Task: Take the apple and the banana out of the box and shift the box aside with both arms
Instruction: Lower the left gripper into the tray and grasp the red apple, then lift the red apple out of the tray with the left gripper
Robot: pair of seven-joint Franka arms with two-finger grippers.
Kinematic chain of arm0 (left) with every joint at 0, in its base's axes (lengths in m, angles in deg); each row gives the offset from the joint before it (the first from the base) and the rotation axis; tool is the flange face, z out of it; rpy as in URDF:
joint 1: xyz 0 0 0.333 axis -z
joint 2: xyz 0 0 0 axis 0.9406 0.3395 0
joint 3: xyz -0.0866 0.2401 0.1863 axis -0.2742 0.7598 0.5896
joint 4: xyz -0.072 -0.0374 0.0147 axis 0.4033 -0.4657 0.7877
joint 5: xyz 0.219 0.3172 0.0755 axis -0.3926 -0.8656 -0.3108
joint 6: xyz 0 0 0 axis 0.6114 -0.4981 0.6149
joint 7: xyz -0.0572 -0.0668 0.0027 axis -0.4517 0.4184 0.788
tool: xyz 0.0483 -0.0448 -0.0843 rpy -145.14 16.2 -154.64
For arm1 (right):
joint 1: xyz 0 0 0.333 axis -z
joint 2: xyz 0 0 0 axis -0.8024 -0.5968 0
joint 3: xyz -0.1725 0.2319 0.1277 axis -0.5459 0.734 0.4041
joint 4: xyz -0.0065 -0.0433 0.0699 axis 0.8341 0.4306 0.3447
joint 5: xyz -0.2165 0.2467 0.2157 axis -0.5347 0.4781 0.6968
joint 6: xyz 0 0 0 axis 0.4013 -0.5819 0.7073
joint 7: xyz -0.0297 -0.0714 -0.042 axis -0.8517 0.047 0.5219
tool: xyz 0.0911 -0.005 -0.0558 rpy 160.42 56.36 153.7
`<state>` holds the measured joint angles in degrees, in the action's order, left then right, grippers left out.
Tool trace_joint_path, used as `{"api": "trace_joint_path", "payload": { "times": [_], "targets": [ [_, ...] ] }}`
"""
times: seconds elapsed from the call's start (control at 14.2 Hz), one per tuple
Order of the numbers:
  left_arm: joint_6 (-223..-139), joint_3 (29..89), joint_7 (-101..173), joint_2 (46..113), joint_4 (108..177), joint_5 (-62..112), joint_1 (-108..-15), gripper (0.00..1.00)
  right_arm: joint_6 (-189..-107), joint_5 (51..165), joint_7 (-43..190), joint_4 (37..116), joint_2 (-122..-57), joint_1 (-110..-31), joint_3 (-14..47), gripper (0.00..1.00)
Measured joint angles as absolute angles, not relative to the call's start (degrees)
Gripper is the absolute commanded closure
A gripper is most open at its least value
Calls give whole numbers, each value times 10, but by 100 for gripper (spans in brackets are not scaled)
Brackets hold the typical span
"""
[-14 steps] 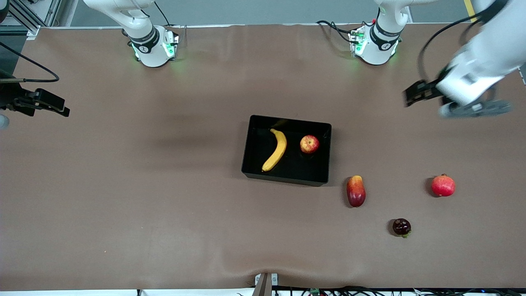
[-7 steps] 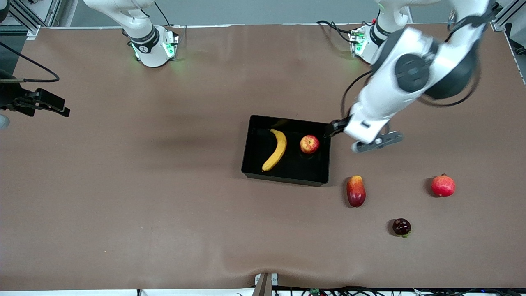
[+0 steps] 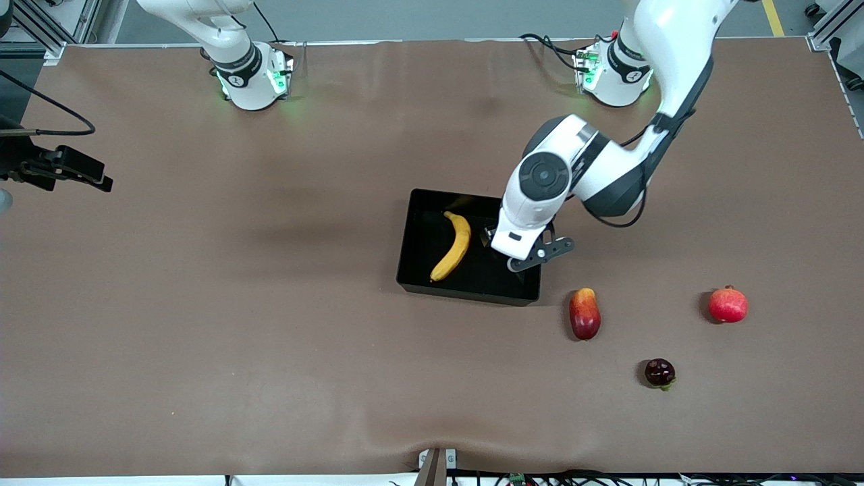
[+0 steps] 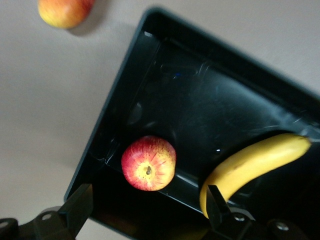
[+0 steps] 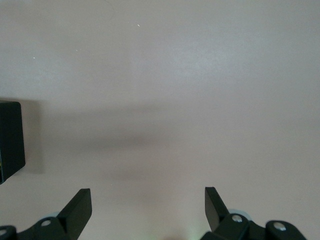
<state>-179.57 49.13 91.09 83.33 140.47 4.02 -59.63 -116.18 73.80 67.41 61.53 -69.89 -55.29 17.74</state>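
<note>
The black box point(image 3: 486, 275) sits mid-table with the yellow banana point(image 3: 453, 246) lying in it. My left gripper point(image 3: 521, 251) hangs over the box's end toward the left arm and hides the apple in the front view. In the left wrist view the red-and-yellow apple point(image 4: 148, 163) rests on the box floor point(image 4: 200, 100) beside the banana point(image 4: 250, 165). The left gripper point(image 4: 148, 206) is open above it, holding nothing. My right gripper point(image 3: 94, 177) waits at the right arm's end of the table, open point(image 5: 148, 200) over bare tabletop.
On the table nearer the front camera than the box, toward the left arm's end, lie an elongated red-yellow fruit point(image 3: 584, 314), a round red fruit with a crown tip point(image 3: 727, 304) and a small dark fruit point(image 3: 659, 372).
My left arm swung in from the left arm's end of the table to above the box and now covers the apple in the front view. The right arm and the fruits have not moved.
</note>
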Motion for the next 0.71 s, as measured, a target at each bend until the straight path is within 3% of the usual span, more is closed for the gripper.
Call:
{"api": "trace_joint_path", "payload": {
  "times": [0.71],
  "targets": [
    [-1843, 491, 919, 898, 1443, 25, -588, 0, -1147, 738, 674, 616, -701, -531, 176, 0]
  ]
}}
